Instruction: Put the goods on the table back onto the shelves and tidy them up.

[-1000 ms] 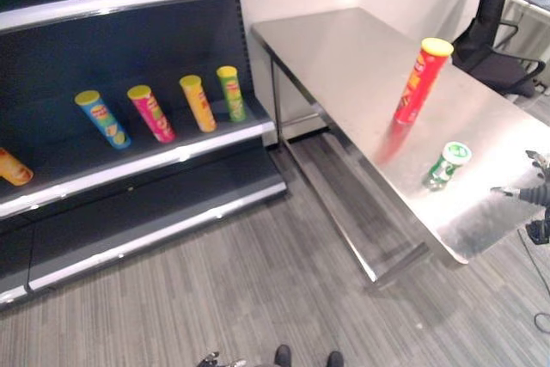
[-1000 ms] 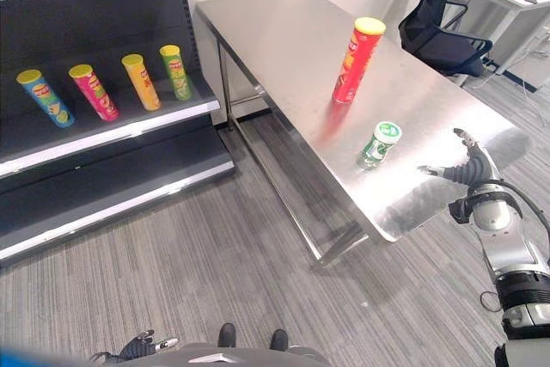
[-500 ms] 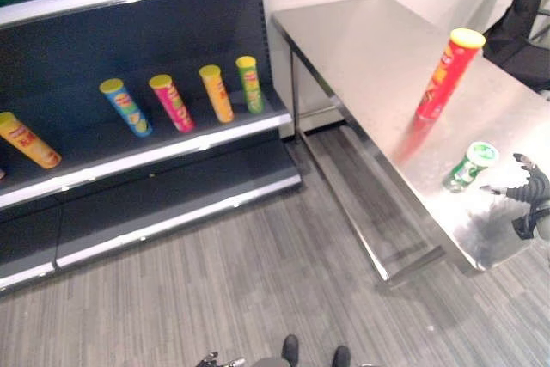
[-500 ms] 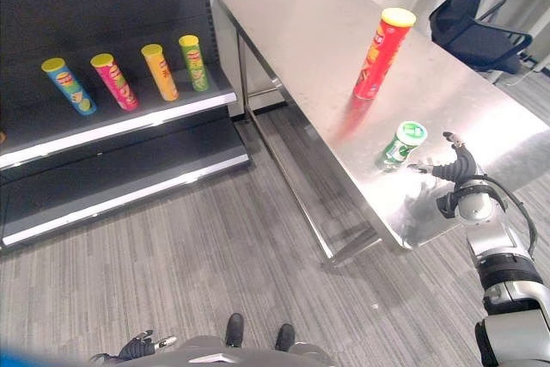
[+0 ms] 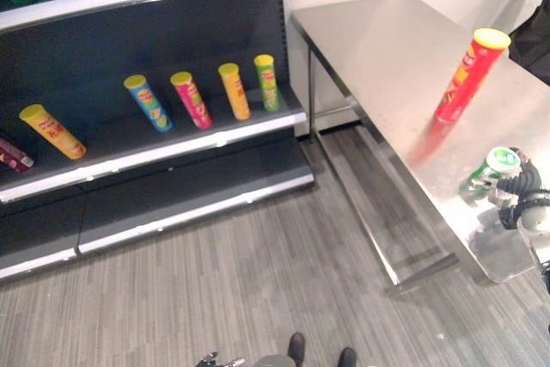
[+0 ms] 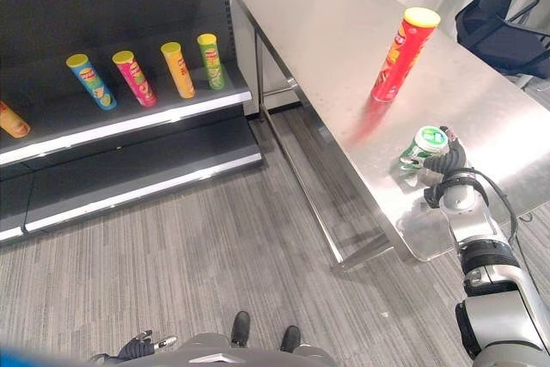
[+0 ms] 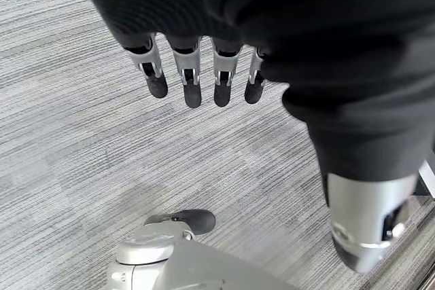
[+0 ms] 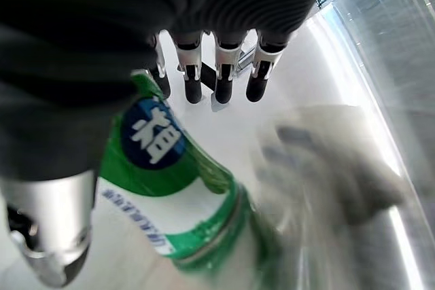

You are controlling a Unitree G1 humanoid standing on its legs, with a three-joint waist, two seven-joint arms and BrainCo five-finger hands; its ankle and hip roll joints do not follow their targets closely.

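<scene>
A short green can with a white lid (image 6: 423, 147) stands near the front edge of the steel table (image 5: 387, 49). My right hand (image 6: 447, 169) is right beside it. In the right wrist view the green can (image 8: 170, 195) sits between the straight fingers (image 8: 221, 76) and the thumb (image 8: 47, 236), which have not closed on it. A tall red can with a yellow lid (image 5: 468, 75) stands upright further back on the table. My left hand (image 7: 192, 79) hangs low over the carpet with straight fingers and holds nothing.
The dark shelf unit (image 5: 172, 152) stands to the left of the table. Its middle shelf holds blue (image 5: 148, 102), pink (image 5: 191, 100), orange (image 5: 234, 90) and green (image 5: 267, 82) tall cans, standing upright. A black office chair (image 6: 516, 32) stands behind the table's far right.
My right hand has moved in over the table edge up to the green can and now brackets it. The camera has shifted, showing more of the shelf.
</scene>
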